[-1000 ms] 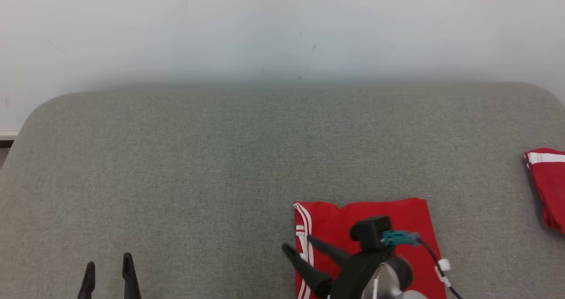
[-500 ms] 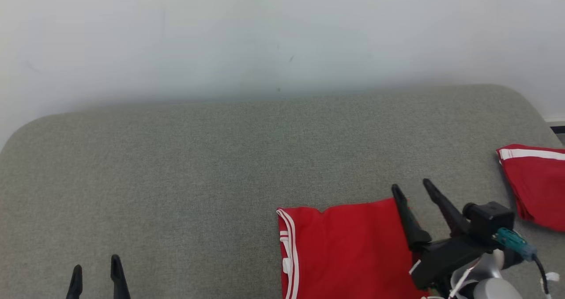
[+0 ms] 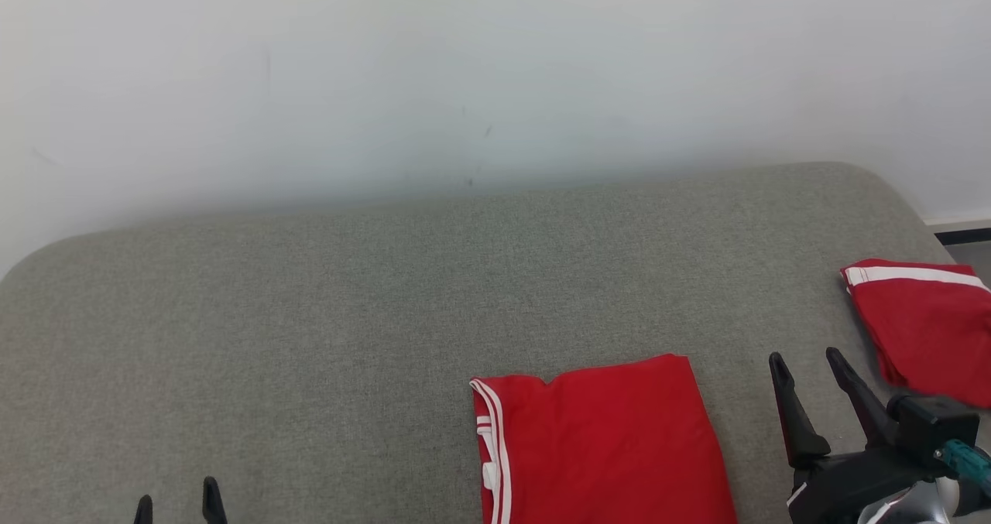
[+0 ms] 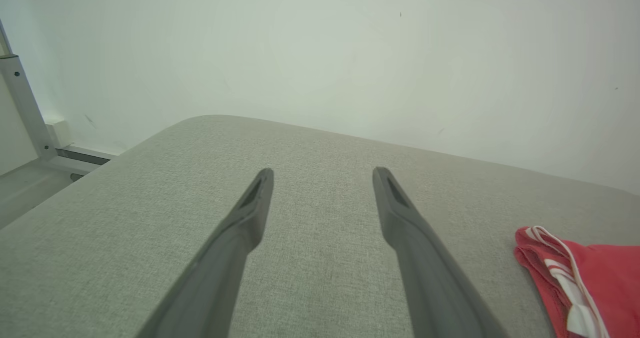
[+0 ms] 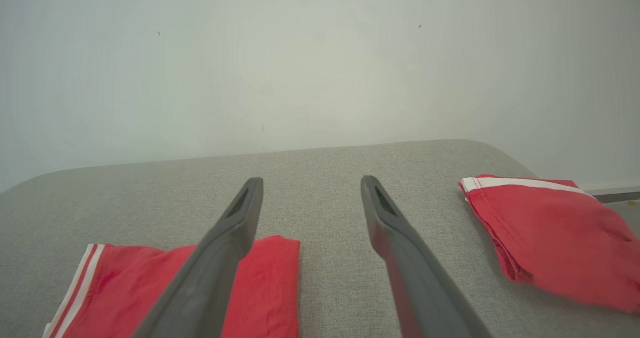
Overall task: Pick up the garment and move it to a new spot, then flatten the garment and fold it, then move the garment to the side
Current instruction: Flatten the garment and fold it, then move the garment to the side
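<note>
The red garment (image 3: 596, 439) lies folded near the front edge of the grey cushion (image 3: 310, 315). The left gripper (image 3: 176, 493) and right gripper (image 3: 804, 355) hover empty, fingers spread wide; only the move aside seems left.

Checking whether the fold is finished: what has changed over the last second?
The right gripper swung off the folded red garment to its right, now open and empty between it and the other red garment. The head camera also turned, shifting the view. The folded red garment stayed flat on the grey cushion; the left gripper stayed open, idle.
</note>
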